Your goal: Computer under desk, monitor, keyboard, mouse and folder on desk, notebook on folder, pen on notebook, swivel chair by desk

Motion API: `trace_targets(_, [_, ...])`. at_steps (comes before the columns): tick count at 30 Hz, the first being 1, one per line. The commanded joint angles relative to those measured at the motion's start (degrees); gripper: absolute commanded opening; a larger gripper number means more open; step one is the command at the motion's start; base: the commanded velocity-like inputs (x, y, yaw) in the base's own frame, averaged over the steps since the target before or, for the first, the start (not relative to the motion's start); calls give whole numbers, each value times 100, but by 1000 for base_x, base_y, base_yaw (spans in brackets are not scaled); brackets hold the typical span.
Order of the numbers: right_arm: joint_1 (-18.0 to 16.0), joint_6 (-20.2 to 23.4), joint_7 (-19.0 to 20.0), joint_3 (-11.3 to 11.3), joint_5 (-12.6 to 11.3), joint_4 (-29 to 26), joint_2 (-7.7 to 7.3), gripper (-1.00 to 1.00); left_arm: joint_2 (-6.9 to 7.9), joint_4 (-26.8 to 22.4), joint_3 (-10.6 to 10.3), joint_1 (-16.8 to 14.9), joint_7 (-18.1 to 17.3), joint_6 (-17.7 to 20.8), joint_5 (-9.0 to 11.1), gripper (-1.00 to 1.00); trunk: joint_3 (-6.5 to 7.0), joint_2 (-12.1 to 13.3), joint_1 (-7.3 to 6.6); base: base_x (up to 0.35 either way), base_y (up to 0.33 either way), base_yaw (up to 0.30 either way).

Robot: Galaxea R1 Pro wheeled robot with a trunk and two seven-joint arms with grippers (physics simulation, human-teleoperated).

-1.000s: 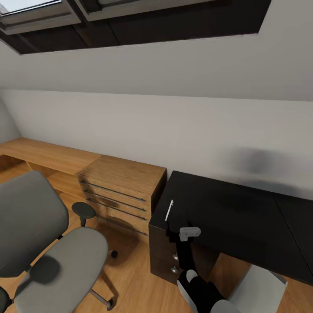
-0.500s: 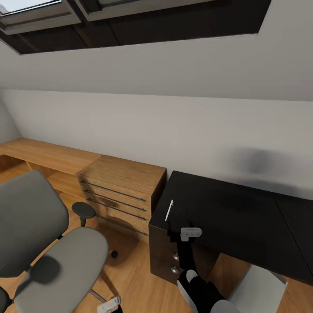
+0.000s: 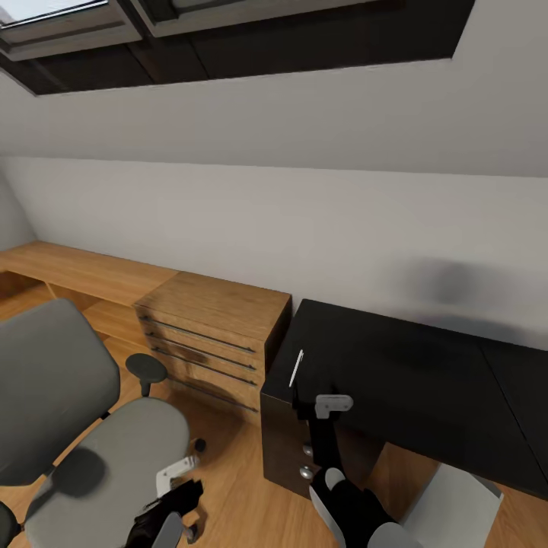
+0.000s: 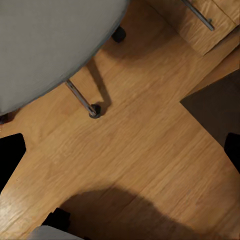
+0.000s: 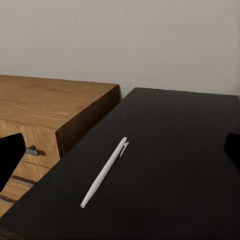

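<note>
Handling the pen (image 3: 296,368) calls for care: we judge it light, stiff and smooth, likely to roll or skid on the glossy black surface (image 3: 403,365) if nudged from one side. It lies flat near the surface's left end, close to the edge that meets the wooden chest (image 3: 217,335), well apart from the wall. In the right wrist view the pen (image 5: 105,172) lies diagonally ahead of the gripper, clip end farther away.

The right gripper (image 3: 332,406) hovers just short of the pen, above the front edge of the surface. Its jaws stand wide apart in the wrist view and hold nothing.

We recommend taking hold at mid-barrel, with the jaws closing across the pen's length, not along it. A grasp near either tip would probably let it pivot or flick away. Because the barrel sits so low, the fingertips must come down almost to the surface.

The left gripper (image 3: 173,478) hangs low beside the chair (image 3: 91,449), over the wooden floor; it is spread and empty.
</note>
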Motion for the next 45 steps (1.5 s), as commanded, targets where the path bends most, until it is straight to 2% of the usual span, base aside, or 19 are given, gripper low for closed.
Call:
trace_targets(1, [-7, 83, -41, 22, -9, 2, 0, 100, 5, 16, -3, -3, 46, -71, 44, 100, -7, -5, 1, 0, 0, 0])
trace_targets(4, [-15, 769, -49, 22, -21, -37, 0, 100, 9, 72, -3, -3, 45, -435, 32, 100, -7, -5, 1, 0, 0, 0])
trace_targets(5, [-40, 1250, -48, 19, -34, -119, 0, 100, 8, 88, -10, -3, 41, -614, 26, 100, -7, -5, 1, 0, 0, 0])
trace_targets(7, [-68, 1776, -41, 17, -48, -266, 0, 100, 8, 100, -18, -3, 39, -763, 22, 100, -7, -5, 1, 0, 0, 0])
trace_targets(8, [-87, 2318, -32, 13, -62, -464, 0, 100, 6, 109, -26, -3, 41, -865, 20, 100, -7, -5, 1, 0, 0, 0])
trace_targets(11, [-104, 3097, -25, 8, -94, -807, 0, 100, 3, 129, -34, -3, 50, -959, 17, 100, -7, -5, 1, 0, 0, 0])
trace_targets(12, [-110, 3568, -22, 5, -128, -1042, 0, 100, 3, 150, -41, -3, 54, -1003, 17, 100, -7, -5, 1, 0, 0, 0])
trace_targets(14, [-114, 3986, -21, 0, -182, -1268, 0, 100, 2, 171, -51, -3, 56, -1039, 16, 100, -7, -5, 1, 0, 0, 0])
trace_targets(15, [-117, 4360, -26, -5, -250, -1491, 0, 100, 2, 191, -59, -3, 56, -1081, 16, 100, -7, -5, 1, 0, 0, 0])
trace_targets(21, [-121, 5386, -45, -27, -518, -2023, 0, 100, 1, 225, -109, -3, 27, -1328, 19, 100, -7, -5, 1, 0, 0, 0])
trace_targets(29, [-121, 5997, -6, -35, -591, -2117, 0, 100, 4, 295, -564, -3, 26, -1549, 26, 100, -7, -5, 1, 118, 52, 0])
trace_targets(34, [-121, 6036, -37, -32, -584, -2124, 0, 100, -3, 352, -622, -3, 26, -1574, 30, 100, -7, -5, 1, 259, 110, 0])
trace_targets(40, [-121, 5921, -2, -54, -610, -2136, 0, 100, 14, 363, -623, -3, 19, -1578, 38, 100, -7, -5, 1, 229, 25, 0])
trace_targets(43, [-121, 5493, -15, -58, -609, -2122, 0, 100, 23, 375, -614, -3, 13, -1587, 52, 100, -7, -5, 1, 167, 6, 0])
trace_targets(45, [-121, 5403, -14, -61, -606, -2113, 0, 100, 24, 381, -613, -3, 13, -1590, 49, 100, -7, -5, 1, 80, 3, 0])
